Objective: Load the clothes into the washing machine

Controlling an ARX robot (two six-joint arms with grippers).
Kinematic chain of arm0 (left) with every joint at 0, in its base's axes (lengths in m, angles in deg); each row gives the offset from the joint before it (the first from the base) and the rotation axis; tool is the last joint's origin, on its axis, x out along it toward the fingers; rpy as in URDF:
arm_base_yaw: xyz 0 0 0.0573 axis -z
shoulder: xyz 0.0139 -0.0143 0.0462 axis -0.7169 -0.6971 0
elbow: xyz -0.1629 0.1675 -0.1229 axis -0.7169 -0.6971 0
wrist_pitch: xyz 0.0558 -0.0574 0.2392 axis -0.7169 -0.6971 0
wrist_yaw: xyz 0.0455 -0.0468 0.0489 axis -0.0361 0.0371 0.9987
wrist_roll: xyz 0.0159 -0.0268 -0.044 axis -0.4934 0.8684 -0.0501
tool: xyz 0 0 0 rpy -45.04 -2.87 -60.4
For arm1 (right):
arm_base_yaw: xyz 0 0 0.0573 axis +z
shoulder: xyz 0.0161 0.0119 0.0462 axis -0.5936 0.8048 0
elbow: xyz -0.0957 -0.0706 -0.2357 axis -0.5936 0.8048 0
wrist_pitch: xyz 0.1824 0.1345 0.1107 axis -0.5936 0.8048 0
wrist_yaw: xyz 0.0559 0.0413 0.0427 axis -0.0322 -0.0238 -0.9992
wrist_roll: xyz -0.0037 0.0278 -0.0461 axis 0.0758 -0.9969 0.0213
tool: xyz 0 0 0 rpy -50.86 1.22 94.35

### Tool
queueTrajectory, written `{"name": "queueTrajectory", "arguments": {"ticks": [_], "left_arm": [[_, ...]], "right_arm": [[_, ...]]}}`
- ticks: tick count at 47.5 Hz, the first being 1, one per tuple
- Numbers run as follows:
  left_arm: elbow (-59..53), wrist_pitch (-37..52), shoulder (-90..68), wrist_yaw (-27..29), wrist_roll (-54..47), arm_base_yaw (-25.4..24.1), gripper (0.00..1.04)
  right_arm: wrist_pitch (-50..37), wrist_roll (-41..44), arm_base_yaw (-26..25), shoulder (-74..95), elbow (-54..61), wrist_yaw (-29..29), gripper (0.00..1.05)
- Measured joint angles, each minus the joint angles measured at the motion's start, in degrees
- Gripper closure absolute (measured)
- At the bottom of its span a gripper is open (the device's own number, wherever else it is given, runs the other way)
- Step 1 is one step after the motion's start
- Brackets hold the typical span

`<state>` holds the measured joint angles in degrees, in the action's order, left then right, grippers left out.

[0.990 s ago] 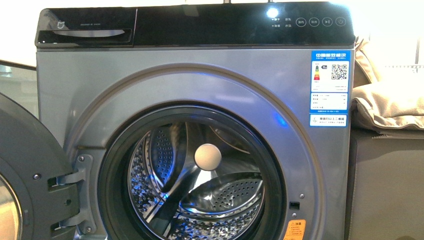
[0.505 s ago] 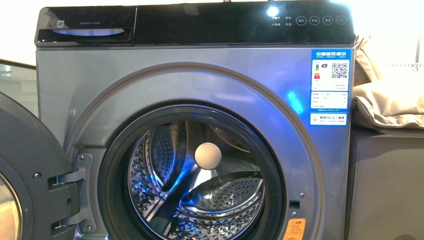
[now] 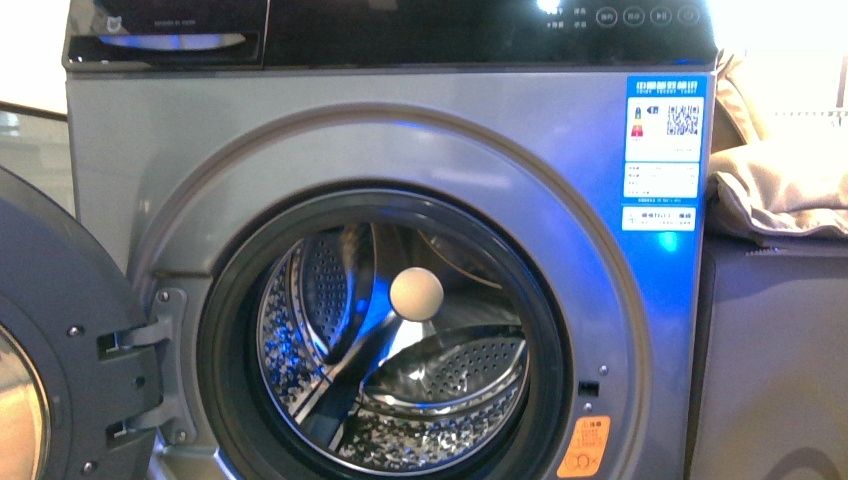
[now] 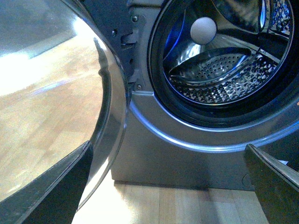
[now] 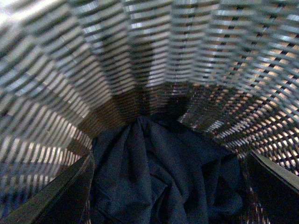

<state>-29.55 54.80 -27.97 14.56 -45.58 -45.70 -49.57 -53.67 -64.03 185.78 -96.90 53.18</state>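
- Front view: the washing machine [image 3: 400,150] stands with its dark door [image 3: 60,320] swung wide and its steel drum [image 3: 440,390] showing.
- Left wrist view: the left hand [image 4: 168,147] is spread apart, gripping nothing — the drum lies just ahead of it.
- Right wrist view: the right hand [image 5: 170,156] is spread too — the clothes [image 5: 159,186] lie bunched ahead of it in a woven basket [image 5: 140,56].

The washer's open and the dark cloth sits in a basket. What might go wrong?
The dark navy fabric garment lies bunched deep in the woven mesh basket; the open right gripper might snag the weave. The left gripper is close to the silver-grey washing machine's open dark grey door and could bump it.
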Motion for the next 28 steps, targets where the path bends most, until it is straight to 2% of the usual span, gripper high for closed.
{"name": "queueTrajectory", "arguments": {"ticks": [13, 28], "left_arm": [[0.00, 0.00, 0.00, 0.00, 0.00, 0.00, 0.06], [0.00, 0.00, 0.00, 0.00, 0.00, 0.00, 0.06]], "right_arm": [[0.00, -1.05, -0.57, 22.05, -12.24, 2.03, 0.08], [-4.90, -1.95, -0.98, 39.45, -19.47, 4.68, 0.08]]}}
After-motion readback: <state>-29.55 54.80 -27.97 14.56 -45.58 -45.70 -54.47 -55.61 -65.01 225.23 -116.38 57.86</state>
